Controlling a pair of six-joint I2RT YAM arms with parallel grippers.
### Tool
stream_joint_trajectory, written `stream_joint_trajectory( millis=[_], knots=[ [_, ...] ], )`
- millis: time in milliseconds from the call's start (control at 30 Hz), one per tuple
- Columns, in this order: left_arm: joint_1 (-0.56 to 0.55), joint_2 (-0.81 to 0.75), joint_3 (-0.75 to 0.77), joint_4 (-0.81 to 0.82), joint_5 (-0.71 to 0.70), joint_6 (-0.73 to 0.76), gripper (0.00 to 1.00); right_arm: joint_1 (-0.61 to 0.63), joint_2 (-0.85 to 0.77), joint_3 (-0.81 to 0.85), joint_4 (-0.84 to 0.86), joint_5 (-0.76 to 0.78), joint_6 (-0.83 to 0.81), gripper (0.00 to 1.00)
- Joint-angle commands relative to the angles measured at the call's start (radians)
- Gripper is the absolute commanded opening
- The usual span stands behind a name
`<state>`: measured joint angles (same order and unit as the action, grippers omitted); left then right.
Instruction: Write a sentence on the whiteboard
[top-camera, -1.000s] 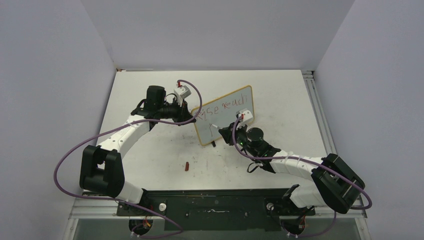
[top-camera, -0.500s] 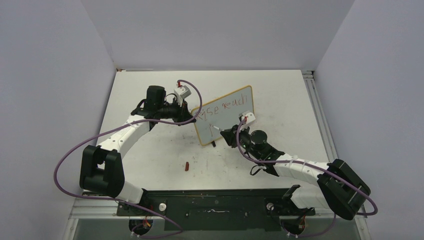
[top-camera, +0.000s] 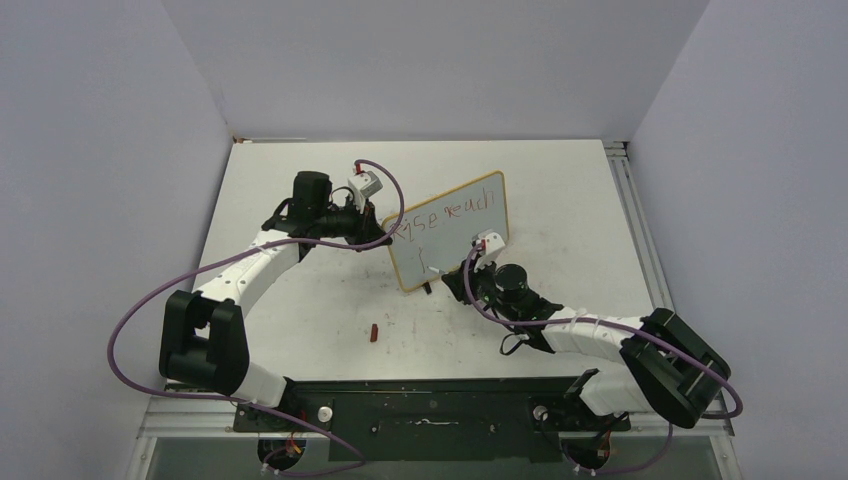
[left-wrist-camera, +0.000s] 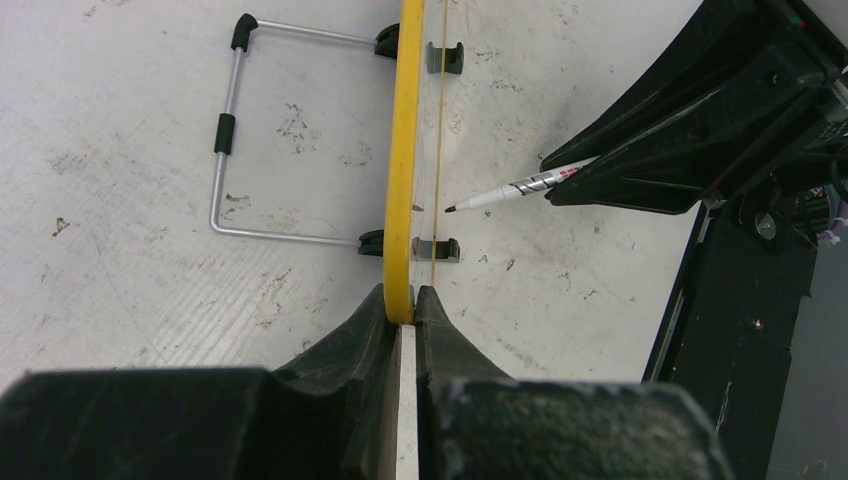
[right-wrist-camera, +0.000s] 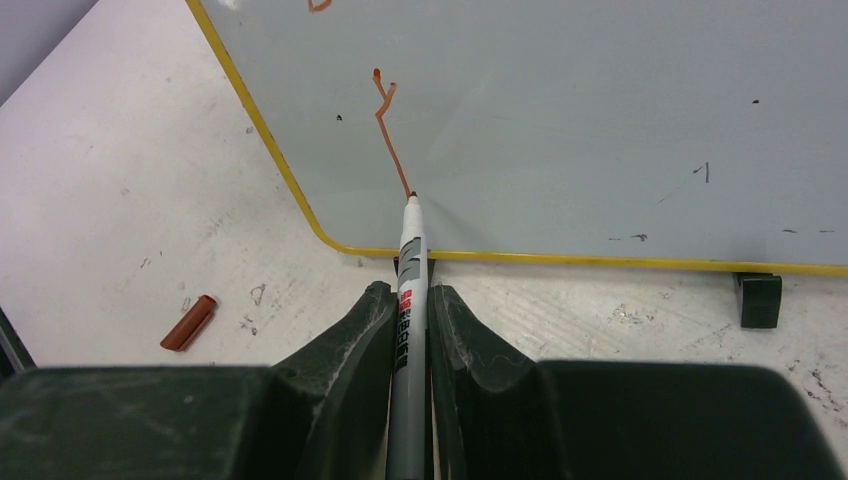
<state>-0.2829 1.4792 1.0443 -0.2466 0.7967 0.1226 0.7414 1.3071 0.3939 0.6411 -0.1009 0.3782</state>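
Note:
The whiteboard (top-camera: 450, 243) stands tilted on its feet mid-table, yellow-framed. My left gripper (top-camera: 386, 238) (left-wrist-camera: 403, 298) is shut on its left frame edge (left-wrist-camera: 405, 150), seen edge-on in the left wrist view. The sentence (top-camera: 448, 213) runs in red-brown letters along the top line, and a single thin stroke (right-wrist-camera: 390, 135) starts a second line at the lower left. My right gripper (top-camera: 452, 277) (right-wrist-camera: 410, 296) is shut on a grey-white marker (right-wrist-camera: 410, 262) (left-wrist-camera: 520, 186). The marker's tip is just off the board near the stroke's lower end.
A red-brown marker cap (top-camera: 373, 332) (right-wrist-camera: 189, 322) lies on the table in front of the board. The wire stand (left-wrist-camera: 228, 130) props the board from behind and black feet (right-wrist-camera: 760, 298) sit under it. Grey walls close in the table on three sides.
My right gripper has carried the marker tip down the board's lower left. The left arm and the board have stayed put.

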Motion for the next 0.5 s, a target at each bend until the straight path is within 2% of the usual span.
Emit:
stream_joint_trajectory(
  millis=[0, 467],
  knots=[
    [-0.012, -0.019, 0.023, -0.032, 0.002, 0.036, 0.00, 0.004, 0.021, 0.045, 0.064, -0.022, -0.007, 0.05],
    [-0.012, -0.017, 0.023, -0.034, 0.001, 0.037, 0.00, 0.003, 0.069, 0.081, 0.090, -0.009, -0.013, 0.05]
  ],
)
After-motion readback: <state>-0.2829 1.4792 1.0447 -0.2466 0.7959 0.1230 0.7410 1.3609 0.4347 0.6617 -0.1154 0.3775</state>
